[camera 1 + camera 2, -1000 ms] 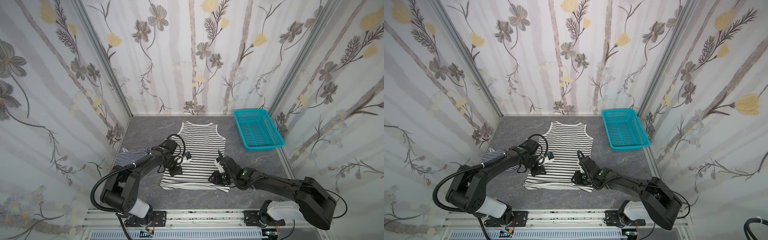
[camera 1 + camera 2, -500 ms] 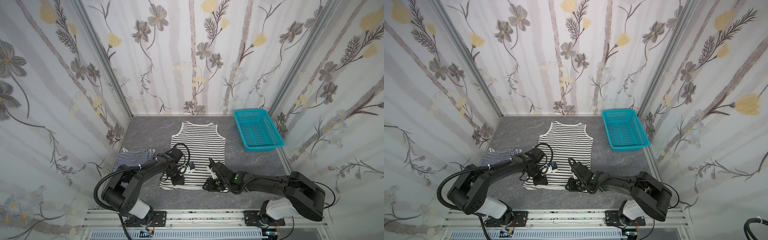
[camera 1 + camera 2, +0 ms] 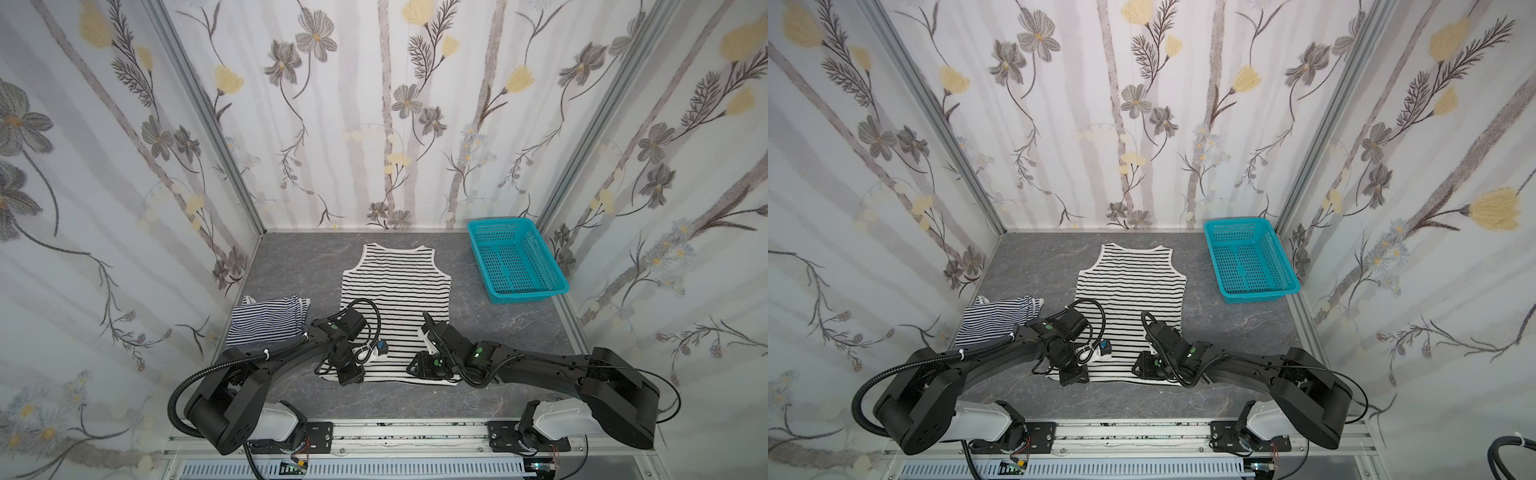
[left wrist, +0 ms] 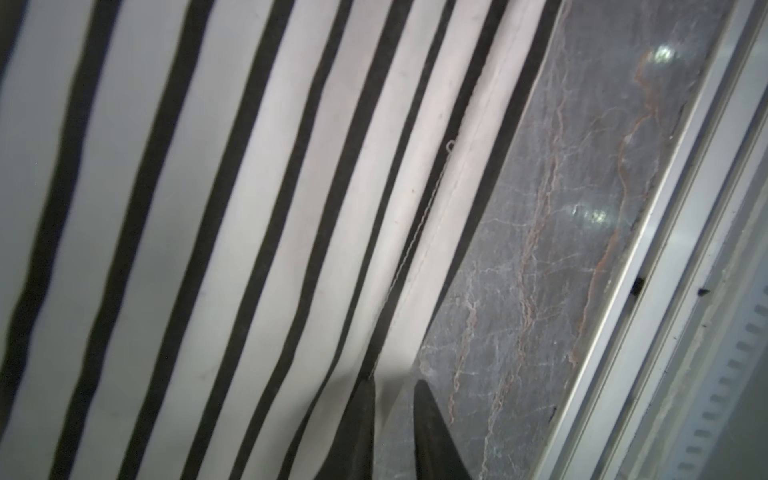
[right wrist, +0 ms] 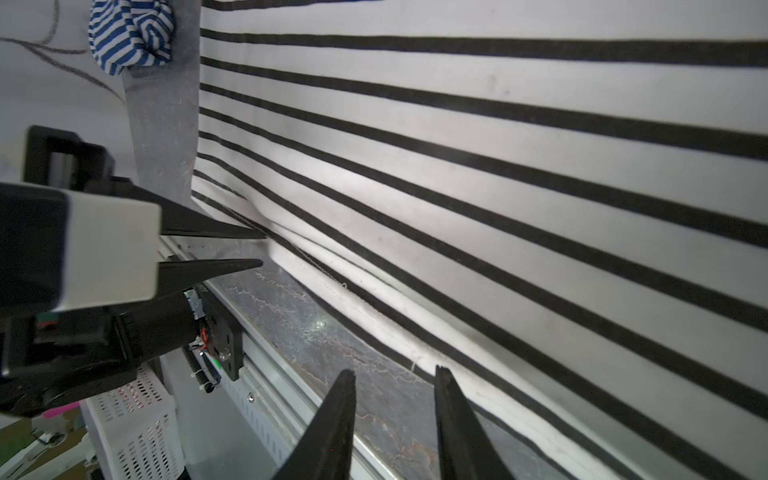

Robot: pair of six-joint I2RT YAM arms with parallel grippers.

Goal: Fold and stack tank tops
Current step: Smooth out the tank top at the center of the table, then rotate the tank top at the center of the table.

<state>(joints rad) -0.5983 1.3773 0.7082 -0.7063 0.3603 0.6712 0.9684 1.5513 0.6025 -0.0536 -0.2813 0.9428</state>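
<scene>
My left gripper (image 5: 259, 249) sat with its fingers a narrow way apart, one tip touching the hem and the other over bare bench (image 3: 498, 332), clamped on nothing I could see. My right gripper (image 5: 395, 370) was further along the same hem, fingers spread wider and empty.

The risk I saw was closing on only the top layer, or on nothing, since the hem lay flat on the bench. A small ruck sat at the left tip, so pushing in could bunch the cloth. An uneven lift would skew the fold.

The wide-striped tank top (image 3: 395, 291) lay flat mid-bench, smooth, its neckline toward the back edge. The navy-striped tank top (image 3: 266, 320) lay folded flat by the left edge. The teal basket (image 3: 525, 296) stood empty at the back right corner.
</scene>
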